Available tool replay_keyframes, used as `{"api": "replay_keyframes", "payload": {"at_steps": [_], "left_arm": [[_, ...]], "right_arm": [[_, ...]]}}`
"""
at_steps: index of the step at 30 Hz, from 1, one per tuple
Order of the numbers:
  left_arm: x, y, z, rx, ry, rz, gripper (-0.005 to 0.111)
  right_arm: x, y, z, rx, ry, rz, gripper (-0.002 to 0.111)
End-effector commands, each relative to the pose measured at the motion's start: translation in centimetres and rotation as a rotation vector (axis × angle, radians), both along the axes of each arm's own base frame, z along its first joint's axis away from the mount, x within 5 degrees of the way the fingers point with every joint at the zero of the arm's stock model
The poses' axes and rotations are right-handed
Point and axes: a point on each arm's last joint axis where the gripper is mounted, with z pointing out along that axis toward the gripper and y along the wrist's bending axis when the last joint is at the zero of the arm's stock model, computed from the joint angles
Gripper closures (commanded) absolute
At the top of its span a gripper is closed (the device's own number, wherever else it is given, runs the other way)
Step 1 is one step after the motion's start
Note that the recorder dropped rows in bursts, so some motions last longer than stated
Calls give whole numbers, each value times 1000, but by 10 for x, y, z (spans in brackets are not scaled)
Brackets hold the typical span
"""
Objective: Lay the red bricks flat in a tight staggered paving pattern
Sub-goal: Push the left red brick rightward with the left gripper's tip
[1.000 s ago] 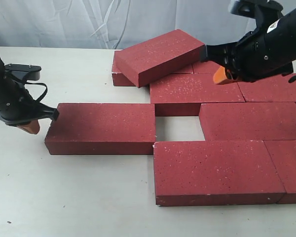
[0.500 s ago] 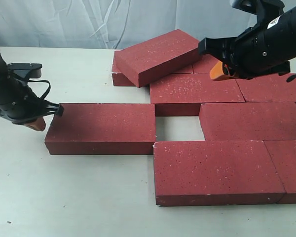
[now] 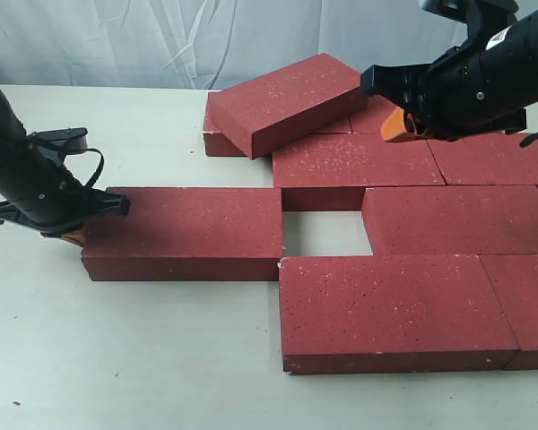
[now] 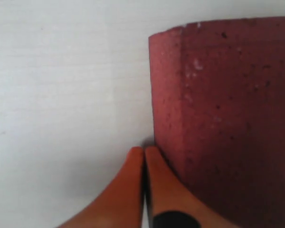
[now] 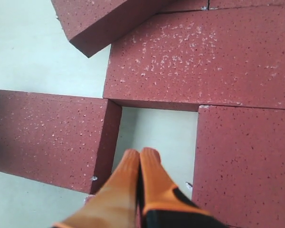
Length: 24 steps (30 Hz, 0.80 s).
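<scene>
Several red bricks lie flat on the table. One red brick (image 3: 188,231) lies at the left of the middle row, a bare gap (image 3: 326,231) between it and its neighbour (image 3: 457,219). My left gripper (image 3: 69,236) is shut with nothing in it, its orange fingertips against this brick's left end (image 4: 168,90). Another red brick (image 3: 287,100) rests tilted on the back row. My right gripper (image 3: 396,130) hovers shut and empty above the back bricks; its wrist view looks down on the gap (image 5: 156,130).
Flat bricks fill the right side, including a large one (image 3: 390,309) in the front row and one (image 3: 354,161) in the back row. Bare white table (image 3: 117,358) lies at front left. A white cloth backdrop (image 3: 161,40) hangs behind.
My left gripper moved right and down to the left brick's end. My right gripper rose slightly. The bricks have not visibly shifted.
</scene>
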Motion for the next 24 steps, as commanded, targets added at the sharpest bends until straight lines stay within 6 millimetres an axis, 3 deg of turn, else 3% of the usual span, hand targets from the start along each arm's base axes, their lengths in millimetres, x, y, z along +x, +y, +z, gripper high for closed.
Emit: {"api": "replay_keyframes", "payload": {"at_steps": [1, 12, 24], "left_arm": [[1, -16, 2, -21, -25, -37, 107], [-1, -45, 4, -31, -74, -90, 107], [-1, -52, 5, -72, -79, -74, 107]], "right_arm": [[1, -2, 3, 3, -26, -10, 109], [1, -2, 3, 4, -28, -11, 109], [1, -2, 3, 7, -31, -14, 109]]}}
